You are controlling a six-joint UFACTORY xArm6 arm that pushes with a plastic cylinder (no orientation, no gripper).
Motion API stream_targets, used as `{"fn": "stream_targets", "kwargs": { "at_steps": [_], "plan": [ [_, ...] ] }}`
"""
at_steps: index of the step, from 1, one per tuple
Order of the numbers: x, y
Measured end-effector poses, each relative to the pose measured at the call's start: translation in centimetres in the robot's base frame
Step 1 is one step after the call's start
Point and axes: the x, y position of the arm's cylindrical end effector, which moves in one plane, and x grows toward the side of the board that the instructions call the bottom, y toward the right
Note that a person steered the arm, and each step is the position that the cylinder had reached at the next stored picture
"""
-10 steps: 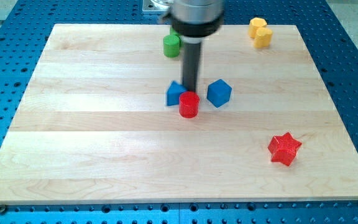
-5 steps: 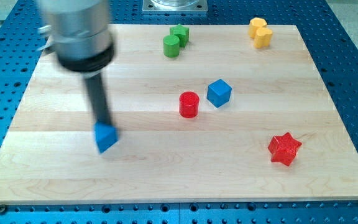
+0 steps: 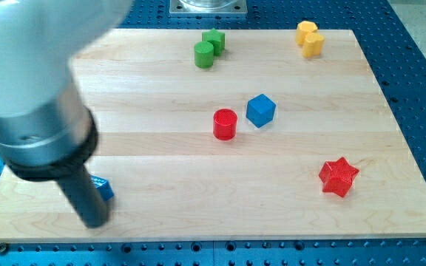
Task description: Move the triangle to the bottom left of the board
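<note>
The blue triangle lies near the bottom left corner of the wooden board, mostly hidden behind my rod. My tip sits just below and to the left of it, close to the board's bottom edge. The arm's large grey body fills the view's upper left and hides that part of the board.
A red cylinder and a blue cube stand mid-board. A red star lies at the right. A green cylinder and green block are at the top, two yellow blocks at the top right.
The rod has moved from mid-board to the bottom left, pushing the blue triangle from beside the red cylinder down to the bottom left corner. The other blocks have not moved.
</note>
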Motion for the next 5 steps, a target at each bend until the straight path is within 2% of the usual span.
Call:
{"fn": "stream_targets", "kwargs": {
  "at_steps": [1,2,3,4,5],
  "plan": [
    [-0.2,4.0],
    [-3.6,2.1],
    [-1.8,-5.4],
    [-2.9,-2.3],
    [-10.9,4.8]
  ]
}}
